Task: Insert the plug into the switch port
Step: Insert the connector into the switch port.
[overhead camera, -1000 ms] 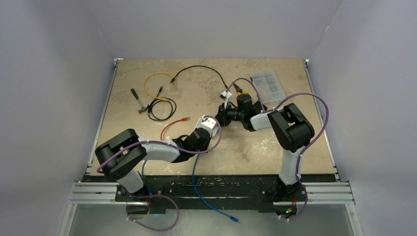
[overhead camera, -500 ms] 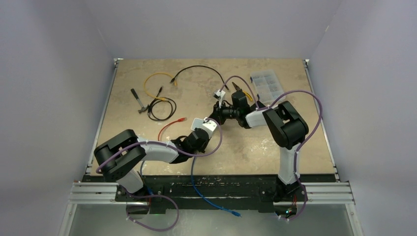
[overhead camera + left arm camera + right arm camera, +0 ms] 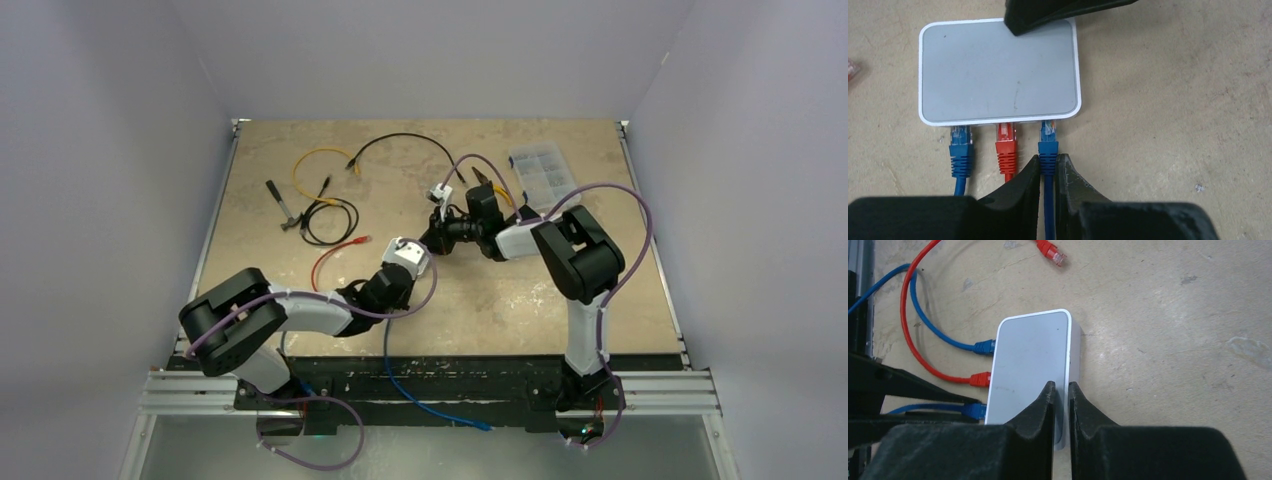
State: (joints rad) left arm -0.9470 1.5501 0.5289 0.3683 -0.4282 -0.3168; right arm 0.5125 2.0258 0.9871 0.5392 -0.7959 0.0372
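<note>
small white switch (image 3: 998, 70) flat on the tabletop (image 3: 470, 310) near its middle, top face plain grey and lightly scratched; any lettering too small to read. three plugs side by side in its near edge, seen from the left wrist: spare blue plug (image 3: 960, 142) on the left, red plug (image 3: 1006, 142) in the middle, blue plug (image 3: 1048, 142) on the right. long axis of the blue plug square to that edge, clear nose pointing away from the left gripper (image 3: 1048, 162) into the port, cable trailing back between the fingers. fingers there narrow, pinched on the plug's boot. right gripper (image 3: 1060, 390) with fingers almost together over the switch's opposite edge; contact hard to tell. against a second ago: switch and both grippers shifted left, left elbow drawn further left and nearer. loose red plug (image 3: 1050, 252) lying apart from the switch.
</note>
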